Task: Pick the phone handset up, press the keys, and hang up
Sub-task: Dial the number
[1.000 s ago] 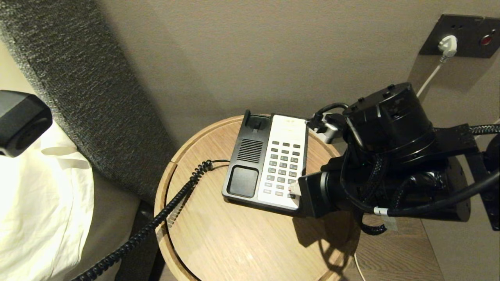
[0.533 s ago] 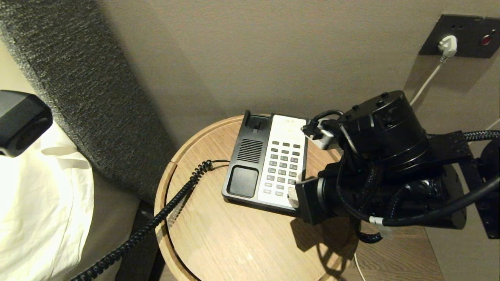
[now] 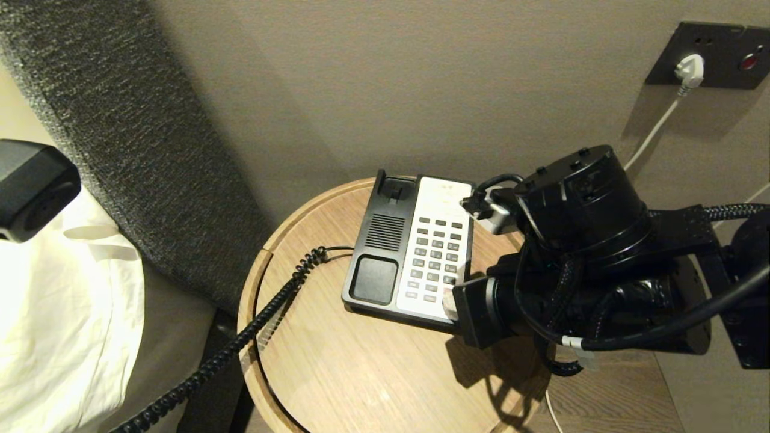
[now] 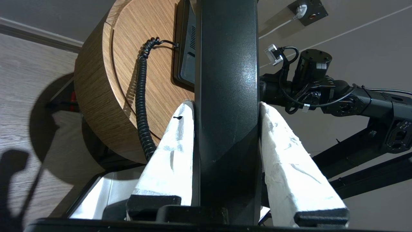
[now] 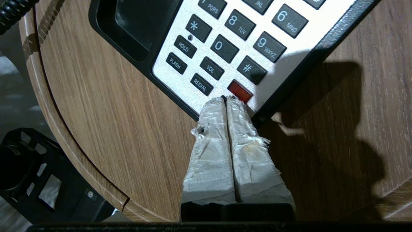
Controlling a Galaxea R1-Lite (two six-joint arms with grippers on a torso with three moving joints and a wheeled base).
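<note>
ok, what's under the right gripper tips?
The right gripper, shut, sits on the phone base keypad's corner beside the red key and REDIAL. Whatever lies directly beneath the tips is covered.

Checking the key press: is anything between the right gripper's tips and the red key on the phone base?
Nothing. In the right wrist view the shut right gripper has its tips at the red key's edge, over the phone base.

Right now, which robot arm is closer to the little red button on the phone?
The right. Its tool, shut, has its tips right at the red button. The left tool is off the table, holding the phone handset.
</note>
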